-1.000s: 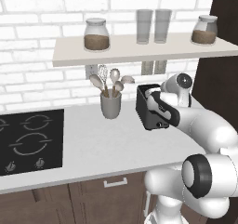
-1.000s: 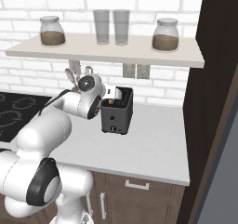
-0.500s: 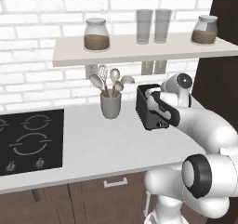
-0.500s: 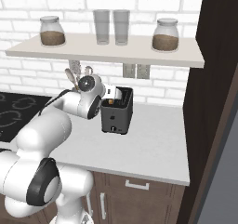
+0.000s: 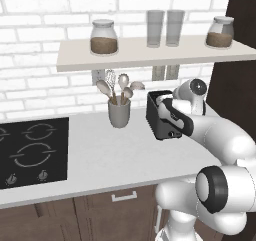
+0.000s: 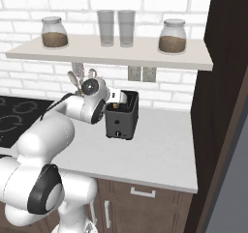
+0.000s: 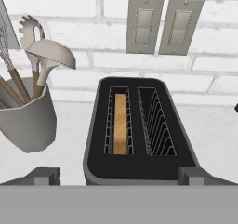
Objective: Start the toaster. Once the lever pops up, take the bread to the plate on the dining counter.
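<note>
Standing on white counter, toaster before brick wall.

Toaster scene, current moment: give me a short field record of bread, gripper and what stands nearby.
toaster: dark, two slots, on the white counter
bread: sunk in the slot nearer the utensil cup, other slot empty
gripper: open, above the toaster's near edge, holding nothing
utensil cup: grey, beside the toaster, toward the cooktop
shelf: two jars, two glasses
</note>
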